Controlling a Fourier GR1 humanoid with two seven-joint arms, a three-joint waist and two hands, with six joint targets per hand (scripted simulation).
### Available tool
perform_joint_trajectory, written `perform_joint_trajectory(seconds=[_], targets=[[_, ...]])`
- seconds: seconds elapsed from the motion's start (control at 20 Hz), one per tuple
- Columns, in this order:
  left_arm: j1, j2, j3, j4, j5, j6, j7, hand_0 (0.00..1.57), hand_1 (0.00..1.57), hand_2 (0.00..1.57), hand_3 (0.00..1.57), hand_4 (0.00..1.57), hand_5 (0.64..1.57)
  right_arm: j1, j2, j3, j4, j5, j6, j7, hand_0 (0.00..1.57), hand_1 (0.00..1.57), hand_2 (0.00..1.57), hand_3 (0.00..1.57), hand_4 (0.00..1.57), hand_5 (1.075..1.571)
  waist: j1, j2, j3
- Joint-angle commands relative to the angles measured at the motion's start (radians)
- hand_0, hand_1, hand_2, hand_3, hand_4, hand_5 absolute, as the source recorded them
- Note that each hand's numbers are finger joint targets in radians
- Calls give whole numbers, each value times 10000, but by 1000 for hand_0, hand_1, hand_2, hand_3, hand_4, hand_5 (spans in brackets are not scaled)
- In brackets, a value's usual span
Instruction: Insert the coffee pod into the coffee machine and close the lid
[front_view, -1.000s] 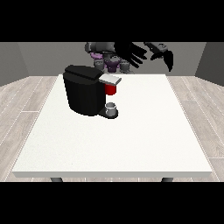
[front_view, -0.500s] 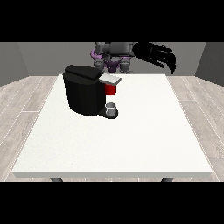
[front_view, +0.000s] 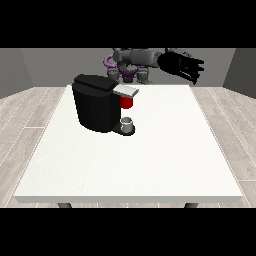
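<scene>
The black coffee machine (front_view: 97, 102) stands on the white table (front_view: 150, 160), left of the middle. Its grey lid (front_view: 126, 90) lies flat over a red part (front_view: 127, 102), and no separate coffee pod shows. A small grey cup (front_view: 128, 124) sits on the machine's base under the red part. The hand at the view's right (front_view: 181, 65) hangs in the air above the table's far edge, well to the right of the machine, fingers spread and holding nothing. No hand shows at the view's left.
The robot's grey and purple torso (front_view: 131, 64) stands behind the table's far edge. Wooden floor surrounds the table on both sides.
The hand at the view's right has moved a little further to the right, staying raised. The machine and cup have not moved.
</scene>
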Motion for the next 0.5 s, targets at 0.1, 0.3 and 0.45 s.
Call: perform_joint_trajectory(seconds=[0.1,0.3,0.45], targets=[[583,-154,24,19,-54,246,-116,0,0,0,0,266,1571,574,1034,335,60,-172,80,-1090,0,0,0,0,0,1571,-712,-590,-1],[1235,181,355,119,95,111,-55,0,0,0,0,266,1571,1209,1521,654,-144,-206,271,-1792,0,0,0,0,219,1571,-1137,-1331,0],[1730,133,571,259,318,149,27,0,0,0,0,266,1571,2143,2148,990,-266,-451,566,-2139,0,0,0,0,263,1571,-1764,-2001,1]])
